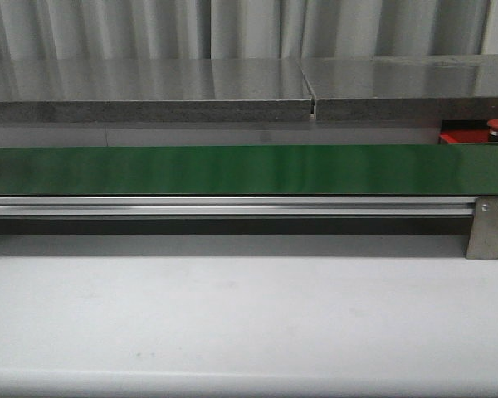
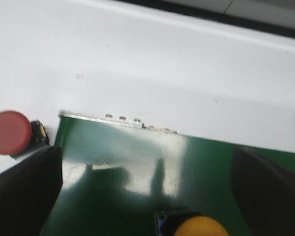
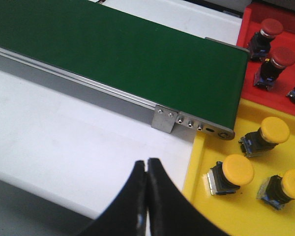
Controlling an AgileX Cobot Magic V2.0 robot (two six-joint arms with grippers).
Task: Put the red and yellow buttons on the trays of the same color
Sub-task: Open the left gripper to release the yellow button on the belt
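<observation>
Belt (image 1: 232, 169) bare along the desk (image 1: 232, 315) | right gripper (image 3: 147, 169) closed, empty, beside yellow tray (image 3: 226, 211) holding yellow buttons (image 3: 237, 169) | red buttons (image 3: 280, 56) in red tray (image 3: 246, 34) | left gripper (image 2: 152, 191) open over belt end, yellow button (image 2: 199, 227) between its fingers, red button (image 2: 10, 132) on desk beside

Two red buttons (image 3: 271, 46) stand upright on the red tray (image 3: 246, 37) beside the belt's end. Three yellow buttons (image 3: 238, 169) stand upright on the yellow tray (image 3: 196, 172). Another yellow-capped button (image 2: 199, 227) sits on the belt; a red one (image 2: 10, 132) rests just off it.
</observation>
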